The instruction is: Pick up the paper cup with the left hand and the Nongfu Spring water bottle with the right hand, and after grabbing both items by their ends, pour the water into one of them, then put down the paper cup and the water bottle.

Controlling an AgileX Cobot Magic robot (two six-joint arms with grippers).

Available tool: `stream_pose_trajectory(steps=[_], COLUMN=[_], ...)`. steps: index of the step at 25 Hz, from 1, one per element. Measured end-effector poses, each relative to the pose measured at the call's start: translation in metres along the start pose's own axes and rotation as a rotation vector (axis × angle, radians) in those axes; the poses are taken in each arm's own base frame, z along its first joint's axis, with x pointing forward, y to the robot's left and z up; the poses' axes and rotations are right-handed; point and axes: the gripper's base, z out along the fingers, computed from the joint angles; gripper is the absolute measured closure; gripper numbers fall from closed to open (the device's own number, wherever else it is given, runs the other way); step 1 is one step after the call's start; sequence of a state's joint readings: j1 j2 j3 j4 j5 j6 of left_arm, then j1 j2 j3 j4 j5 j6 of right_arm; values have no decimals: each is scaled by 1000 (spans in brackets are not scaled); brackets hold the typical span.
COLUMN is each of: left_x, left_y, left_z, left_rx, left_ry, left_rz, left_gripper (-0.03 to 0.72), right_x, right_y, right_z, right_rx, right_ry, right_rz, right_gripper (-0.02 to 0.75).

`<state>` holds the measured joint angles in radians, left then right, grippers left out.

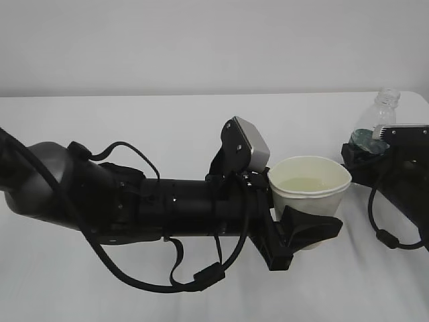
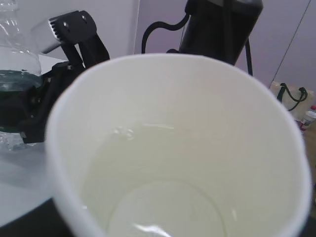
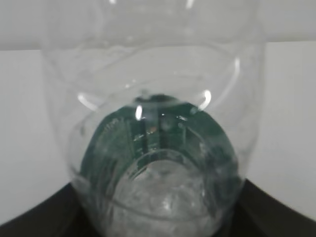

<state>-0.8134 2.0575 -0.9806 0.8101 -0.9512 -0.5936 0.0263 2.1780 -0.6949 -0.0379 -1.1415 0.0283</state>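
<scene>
Paper cup (image 1: 310, 194) sits upright in the grip of the left hand (image 1: 305, 231), a little right of the middle of the white bench (image 1: 167, 121). The hand's black fingers (image 1: 310, 227) clamp the cup low on its wall, near the base, and the cup's rim is slightly squeezed out of round. Pale liquid lies in the cup; from the left wrist camera the cream inside of the paper cup (image 2: 173, 148) fills nearly the whole picture, with the liquid pooled at the bottom. Whether the base touches the bench I cannot tell. Behind the hand the long black arm (image 1: 167, 211) stretches off to the left, cables looping beneath it, with a grey box-shaped module (image 1: 249, 142) on top of the wrist.

Off at the right edge, just behind the cup and to its right, stands the Nongfu Spring water bottle (image 1: 377, 121), upright, its open neck uppermost and no cap on it. The right hand (image 1: 365, 153) is clamped around its lower part at the dark green label. In the left wrist picture the bottle (image 2: 15, 49) and the right hand (image 2: 34, 113) show at the far left, behind the cup. From the right wrist camera the clear ribbed bottle (image 3: 153, 123) is seen close up, the green label visible through the plastic, with black hand parts at both lower corners.
</scene>
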Motion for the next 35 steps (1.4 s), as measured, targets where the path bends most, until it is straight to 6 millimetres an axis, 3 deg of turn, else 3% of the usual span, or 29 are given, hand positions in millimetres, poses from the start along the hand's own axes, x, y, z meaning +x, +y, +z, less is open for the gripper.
stream_pose_trajectory(steps=[6,9,19,26,35], left_x=[0,0,0,0,0], left_y=[0,0,0,0,0], left_z=[0,0,0,0,0], left_rx=[0,0,0,0,1], left_ry=[0,0,0,0,-1], left_rz=[0,0,0,0,0], left_gripper=[235,235,235,235,235], right_x=[0,0,-5,-11,-33], right_y=[2,3,4,5,10], right_z=[0,0,-23,-56,-96], right_rx=[-20,-30,-32,-34,-72], right_ry=[1,1,20,42,-7], right_rz=[-9,-14,-13,-13,-33], right_gripper=[148,120,111,111,130])
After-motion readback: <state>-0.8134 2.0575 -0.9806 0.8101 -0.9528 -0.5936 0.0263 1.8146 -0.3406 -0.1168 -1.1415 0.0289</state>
